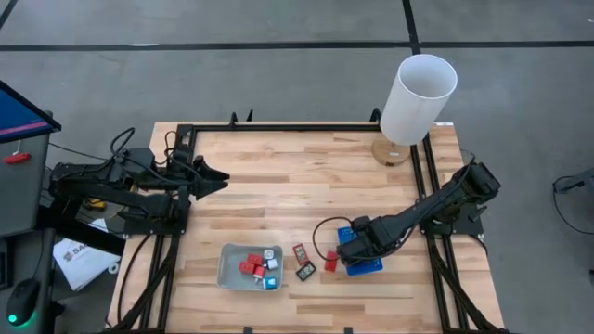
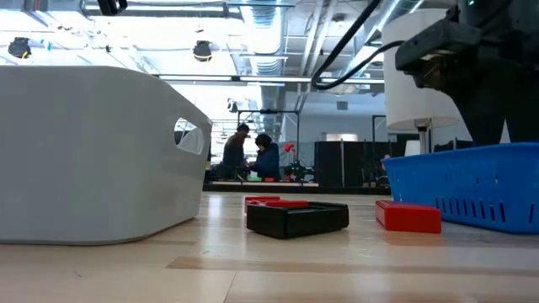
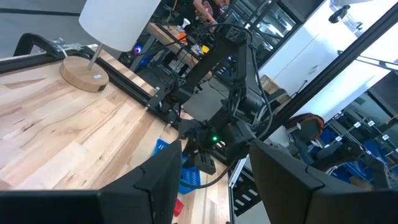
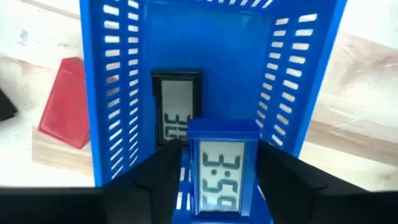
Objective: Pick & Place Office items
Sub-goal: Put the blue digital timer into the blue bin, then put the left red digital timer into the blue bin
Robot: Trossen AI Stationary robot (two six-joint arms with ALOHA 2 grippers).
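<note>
1. The wooden surface [image 1: 278, 186] carries a tall white cylinder [image 1: 418, 97] on a round wooden base at its far right corner.
2. The right arm reaches over a blue tray [image 4: 205, 37] on the right side of the surface; its tool [image 4: 217, 180] pinches a blue-framed clock [image 4: 222, 174] with a pale digit face, just above the tray floor.
3. A second black-framed clock [image 4: 176, 106] lies inside that blue tray, just beyond the held one.
4. The grey tray [image 1: 227, 269], left of centre near the front edge, holds red blocks [image 1: 251, 268] and small white and cyan bits.
5. Between the two trays, loose on the surface, lie a flat black rectangle [image 2: 296, 217] and a red block [image 2: 408, 216], the block just beside the blue tray.
6. The left tool [image 1: 218, 178] waits at the surface's left edge, fingers spread.
</note>
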